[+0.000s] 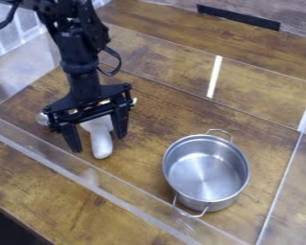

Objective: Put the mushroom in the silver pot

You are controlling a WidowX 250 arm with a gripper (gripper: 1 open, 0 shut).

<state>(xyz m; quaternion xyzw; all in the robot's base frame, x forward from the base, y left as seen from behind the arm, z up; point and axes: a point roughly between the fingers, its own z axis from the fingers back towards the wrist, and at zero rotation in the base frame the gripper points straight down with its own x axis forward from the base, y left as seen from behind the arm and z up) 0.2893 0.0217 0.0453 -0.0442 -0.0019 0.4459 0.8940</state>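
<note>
From where I'm standing, a single camera is looking down at a slant onto the wooden table [156,81], facing the robot arm [79,48]. It is sitting close enough that the arm's upper part is running out of frame, while the silver pot [207,174] is showing its inside. No second view is sharing this scene.
</note>
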